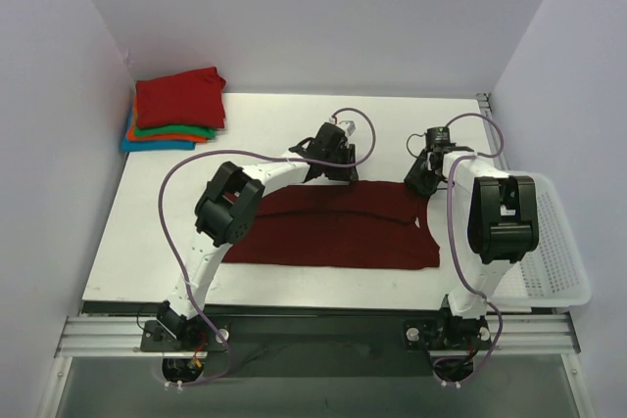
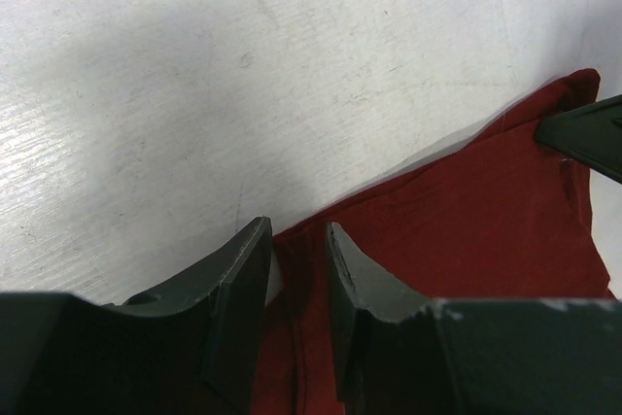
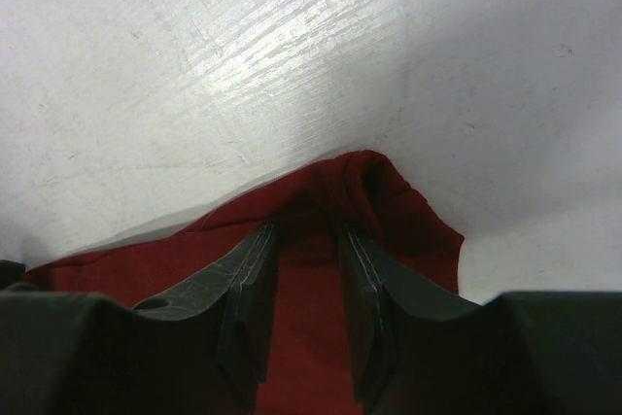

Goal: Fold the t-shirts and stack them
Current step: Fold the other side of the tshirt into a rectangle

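A dark maroon t-shirt point(image 1: 333, 227) lies flat at frame centre, its far edge partly hidden by the left gripper point(image 1: 338, 173) and right gripper point(image 1: 421, 183), each with that edge between partly open fingers. The right arm point(image 1: 502, 217) covers part of a white mesh basket point(image 1: 568, 271) at right. Upper left, a folded red shirt point(image 1: 179, 97) tops orange, green and blue ones point(image 1: 162, 135), only edges showing.

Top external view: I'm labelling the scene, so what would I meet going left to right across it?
Shirt stack → left tool → right tool → basket. The maroon shirt spans under both tools, so it is left out.
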Robot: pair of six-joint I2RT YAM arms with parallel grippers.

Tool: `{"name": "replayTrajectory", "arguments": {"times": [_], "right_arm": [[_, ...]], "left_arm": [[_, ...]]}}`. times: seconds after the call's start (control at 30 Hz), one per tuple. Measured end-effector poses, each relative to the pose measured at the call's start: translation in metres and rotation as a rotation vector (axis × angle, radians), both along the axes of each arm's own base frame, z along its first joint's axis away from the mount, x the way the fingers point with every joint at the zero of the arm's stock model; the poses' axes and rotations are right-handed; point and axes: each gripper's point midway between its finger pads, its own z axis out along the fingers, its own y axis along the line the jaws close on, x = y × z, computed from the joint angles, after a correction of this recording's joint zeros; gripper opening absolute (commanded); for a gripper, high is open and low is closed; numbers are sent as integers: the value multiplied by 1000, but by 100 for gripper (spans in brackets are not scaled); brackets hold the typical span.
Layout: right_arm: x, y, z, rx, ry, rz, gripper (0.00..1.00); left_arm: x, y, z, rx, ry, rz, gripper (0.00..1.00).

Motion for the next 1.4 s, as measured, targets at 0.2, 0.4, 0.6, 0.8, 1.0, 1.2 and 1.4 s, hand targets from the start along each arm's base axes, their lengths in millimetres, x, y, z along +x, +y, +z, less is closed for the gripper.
{"name": "replayTrajectory", "arguments": {"times": [0.2, 0.4, 0.6, 0.8, 1.0, 1.2, 1.4], "right_arm": [[0, 0, 0, 0, 0, 0, 31], [0, 0, 0, 1, 0, 0, 31], [0, 1, 0, 3, -1, 2, 31], [1, 2, 1, 11, -5, 5, 31], [2, 3, 1, 16, -8, 8, 31], [2, 3, 1, 17, -10, 8, 31], [1, 3, 5, 18, -22, 8, 35]], "left_arm": [[-1, 2, -1, 21, -1, -10, 33], [-6, 2, -2, 39, 7, -20, 24], [-9, 0, -3, 44, 8, -34, 5], [-9, -1, -2, 20, -7, -29, 2], [-10, -1, 13, -21, -45, -24, 2], [-9, -7, 46, -105, -111, -28, 2], [-16, -8, 52, -145, -121, -35, 0]]}}
